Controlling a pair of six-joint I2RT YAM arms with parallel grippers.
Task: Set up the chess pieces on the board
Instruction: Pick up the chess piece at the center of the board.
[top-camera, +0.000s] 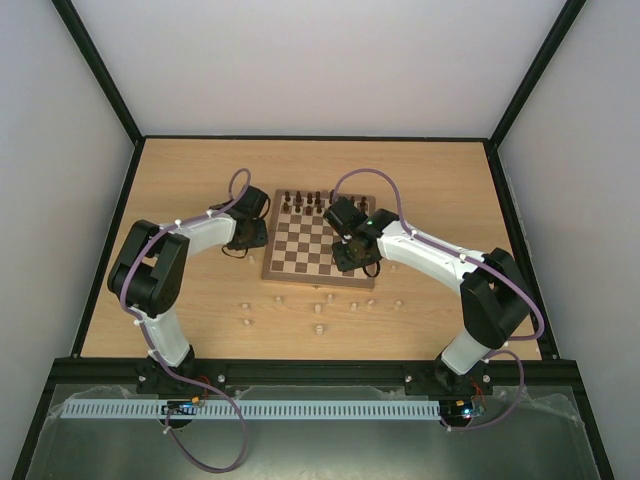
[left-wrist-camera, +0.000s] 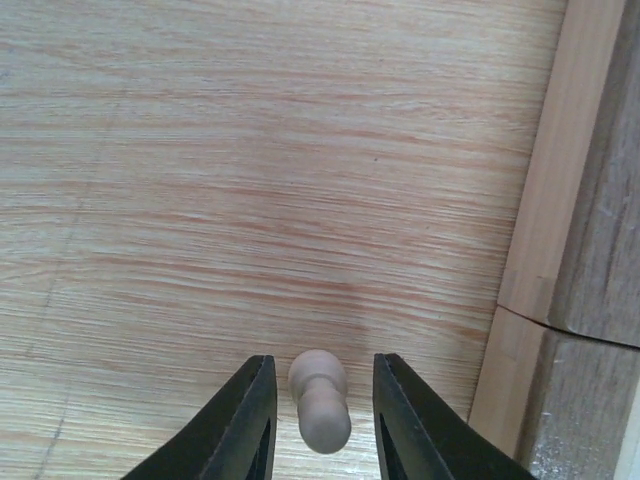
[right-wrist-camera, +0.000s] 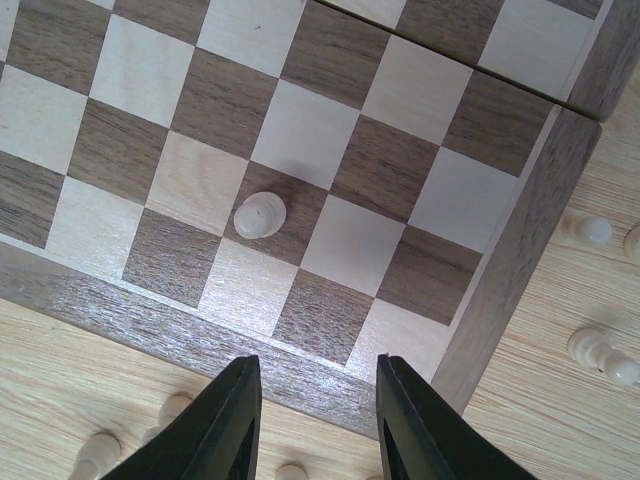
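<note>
Chess pieces: tiny pale light-wood chess pieces (top-camera: 318, 327) are scattered on the plain light-wood tabletop (top-camera: 200, 170) in front of the board.
Standing pawn (right-wrist-camera: 260, 215): set on a dark square near the board's front corner.
Board: square wooden chessboard (top-camera: 318, 281), checkered dark brown and cream.
Left gripper (left-wrist-camera: 323, 362): jaws parted, a standing pawn (left-wrist-camera: 320, 405) framed between them with slim gaps.
Right gripper (right-wrist-camera: 315, 420): jaws parted, nothing held, above the board's near border.

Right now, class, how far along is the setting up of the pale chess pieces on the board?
Done: one pale pawn stands on the board; dark pieces line its far edge. In hand: the left pincer straddles a standing pawn on the table, not yet gripping. The right pincer hangs open and empty over the board's near edge. Left: the loose pale pieces scattered in front of the board.
</note>
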